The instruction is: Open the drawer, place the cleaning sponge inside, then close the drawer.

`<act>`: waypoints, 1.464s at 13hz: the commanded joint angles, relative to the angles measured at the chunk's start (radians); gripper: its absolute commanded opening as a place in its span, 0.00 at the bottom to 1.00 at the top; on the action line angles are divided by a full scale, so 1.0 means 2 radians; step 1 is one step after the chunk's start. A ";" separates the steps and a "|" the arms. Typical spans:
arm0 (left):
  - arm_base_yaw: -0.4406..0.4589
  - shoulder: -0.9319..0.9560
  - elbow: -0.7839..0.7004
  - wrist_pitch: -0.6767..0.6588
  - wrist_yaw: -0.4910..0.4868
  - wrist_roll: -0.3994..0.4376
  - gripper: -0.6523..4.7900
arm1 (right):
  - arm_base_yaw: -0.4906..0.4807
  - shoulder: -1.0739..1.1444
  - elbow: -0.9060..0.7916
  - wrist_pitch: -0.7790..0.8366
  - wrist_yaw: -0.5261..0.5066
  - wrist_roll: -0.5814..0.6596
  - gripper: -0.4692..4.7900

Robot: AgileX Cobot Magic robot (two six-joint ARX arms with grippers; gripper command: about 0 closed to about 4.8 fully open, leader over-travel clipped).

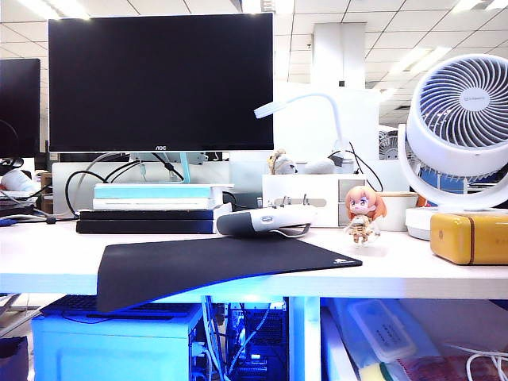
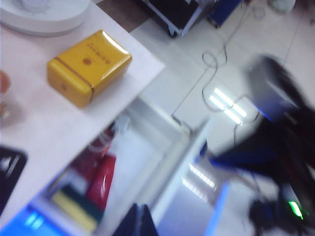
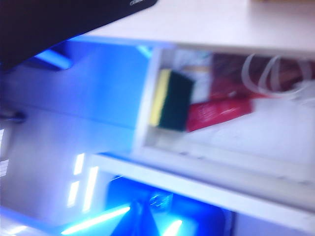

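left gripper (image 2: 135, 219), right gripper (image 3: 142, 221) shut | yellow-green cleaning sponge (image 3: 172, 100) in open drawer (image 3: 221, 162)

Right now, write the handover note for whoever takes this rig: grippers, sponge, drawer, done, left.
Left gripper: shut, empty, above the open drawer's outer edge.
Right gripper: shut, empty, out in front of the drawer.
Drawer: pulled open under the desk, right of centre.
Cleaning sponge: lying in the drawer's corner, green side showing, beside a red packet.
Done: drawer opened, sponge placed inside.
Left: push the drawer closed.
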 commanded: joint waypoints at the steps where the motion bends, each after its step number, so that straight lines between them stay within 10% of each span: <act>1: -0.002 -0.046 0.002 -0.086 0.012 0.023 0.11 | 0.001 0.024 0.003 -0.029 -0.010 0.019 0.08; 6: -0.002 -0.104 0.002 -0.118 0.061 0.023 0.11 | 0.009 0.090 0.002 -0.060 -0.011 0.018 0.08; 13: -0.002 -0.114 0.002 -0.134 0.060 0.023 0.11 | 0.175 0.256 -0.043 0.006 0.015 -0.032 0.08; 19: -0.002 -0.114 0.002 -0.133 0.060 0.023 0.11 | 0.175 0.315 -0.093 0.060 0.039 -0.058 0.08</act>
